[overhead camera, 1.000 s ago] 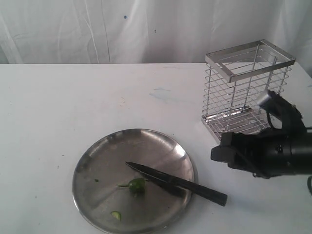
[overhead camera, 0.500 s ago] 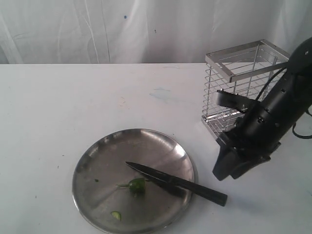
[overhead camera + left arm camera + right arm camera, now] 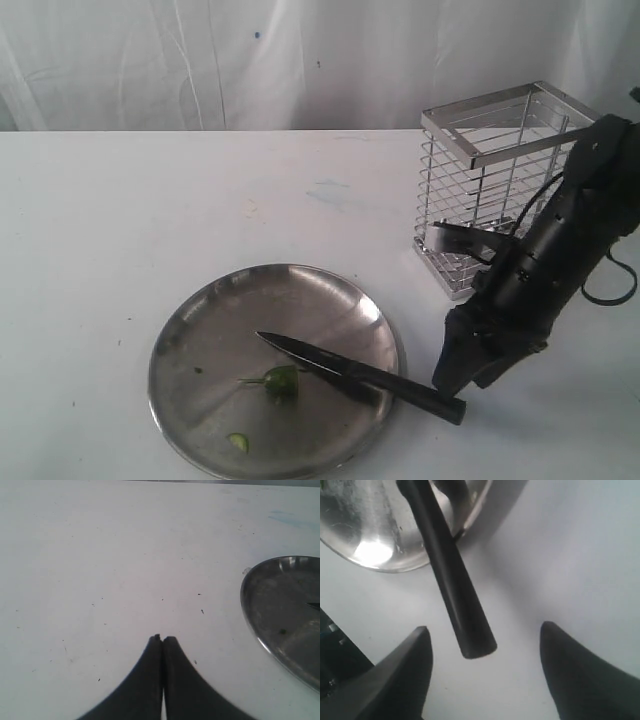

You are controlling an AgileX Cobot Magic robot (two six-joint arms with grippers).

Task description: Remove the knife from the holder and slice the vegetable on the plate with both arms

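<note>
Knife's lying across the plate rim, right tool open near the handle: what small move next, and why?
Probably ease the right tool forward and shut it on the knife handle. The handle end lies between the open jaws, ungripped, blade resting on the plate.

Scratched dull-metal plate, matt-black knife

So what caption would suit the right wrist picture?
Open right gripper poised around the knife handle's end, beside the plate.
</note>
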